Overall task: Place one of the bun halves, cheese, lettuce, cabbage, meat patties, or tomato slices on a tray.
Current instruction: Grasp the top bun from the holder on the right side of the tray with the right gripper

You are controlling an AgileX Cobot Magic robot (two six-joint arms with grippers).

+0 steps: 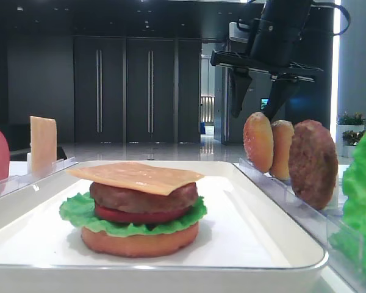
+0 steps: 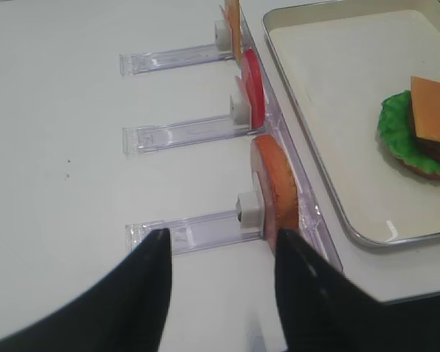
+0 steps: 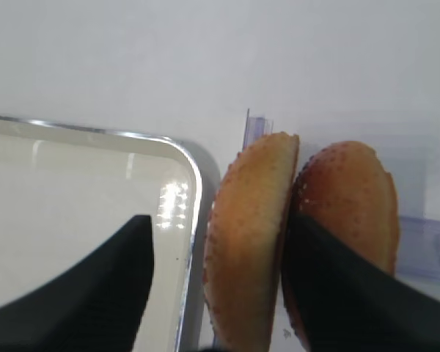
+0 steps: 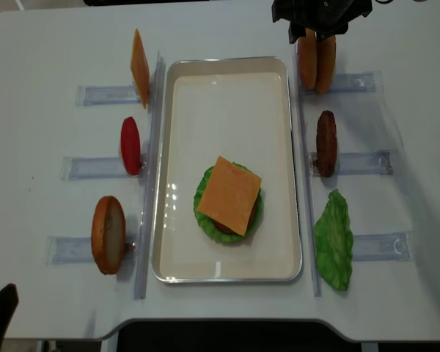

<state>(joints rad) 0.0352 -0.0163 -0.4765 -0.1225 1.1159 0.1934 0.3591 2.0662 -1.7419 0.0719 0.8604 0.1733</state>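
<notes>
The white surface [image 4: 44,51] carried the white tray [image 4: 227,73] down its middle, where a part-built burger [image 1: 137,204] sat: bottom bun, lettuce, tomato, patty and a cheese slice [image 4: 229,194] on top. Clear slotted racks [image 4: 345,81] flanked the tray, holding a spare patty [image 4: 326,143] and a lettuce leaf [image 4: 334,240] on the right.

At the far right rack two bun halves stood on edge, touching. The right gripper [image 3: 220,242] hung over them with its fingers apart, straddling the bun half nearer the tray [image 3: 251,235]; one finger [image 3: 337,279] hovered above the gap between the pair. The speckled bun top [image 3: 352,202] stood just outside.

The left gripper [image 2: 220,257] idled with fingers apart by a bun [image 2: 276,187] in the left rack.

To my eye, closing might drag or topple the neighbouring half, since that finger was close above it.
</notes>
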